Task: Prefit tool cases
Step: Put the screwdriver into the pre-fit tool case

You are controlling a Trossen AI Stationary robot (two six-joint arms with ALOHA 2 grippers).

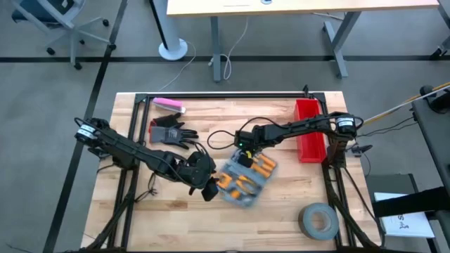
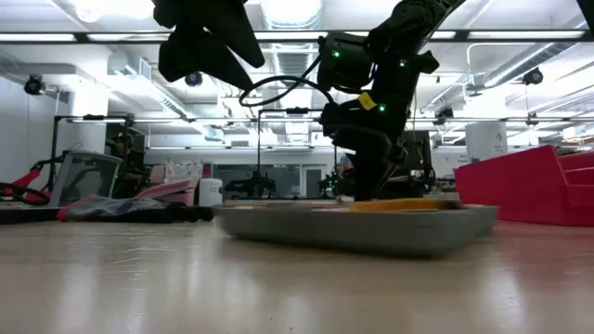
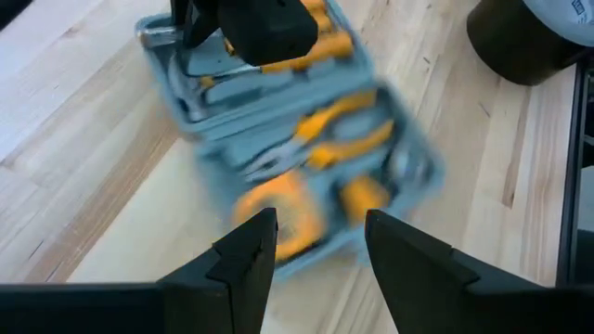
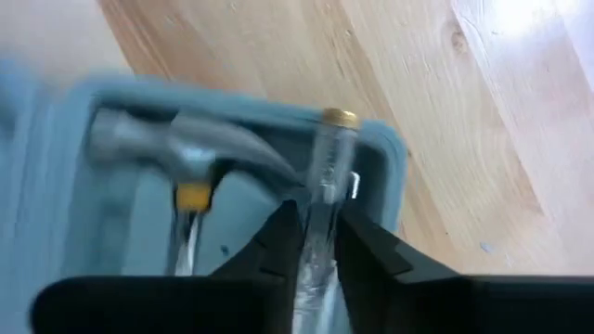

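Open grey-blue tool case (image 1: 245,180) lying flat near the middle of the wooden table (image 1: 281,221), tilted askew, packed with orange-handled tools (image 1: 261,166). Landmark for everything else: this case.

Around the case: grey tape roll (image 1: 318,220) on the table toward the front right corner, well apart from the case. Red bin (image 1: 309,128) beyond the case to the right, along the table's right edge. Black glove (image 1: 171,133) to the left and back of the case, with a pink object (image 1: 169,105) farther back still, near the rear edge. Black cable (image 1: 219,138) looping across the boards between glove and case.

Right gripper (image 4: 314,234) down inside the case at its back corner, fingers nearly together, clamped on a clear-handled tool with a brass-coloured cap (image 4: 327,162); silver hammer head (image 4: 176,148) seated just beside it. Right arm reaching over from the bin side, partly covering the case's rear half from above.

Left gripper (image 3: 311,246) at the case's left front edge, fingers apart, nothing between them, well above the table.

Surface: pale butcher-block planks on a black frame. Beyond: grey floor, a desk, an office chair at the far left, bright ceiling lights in the low view.
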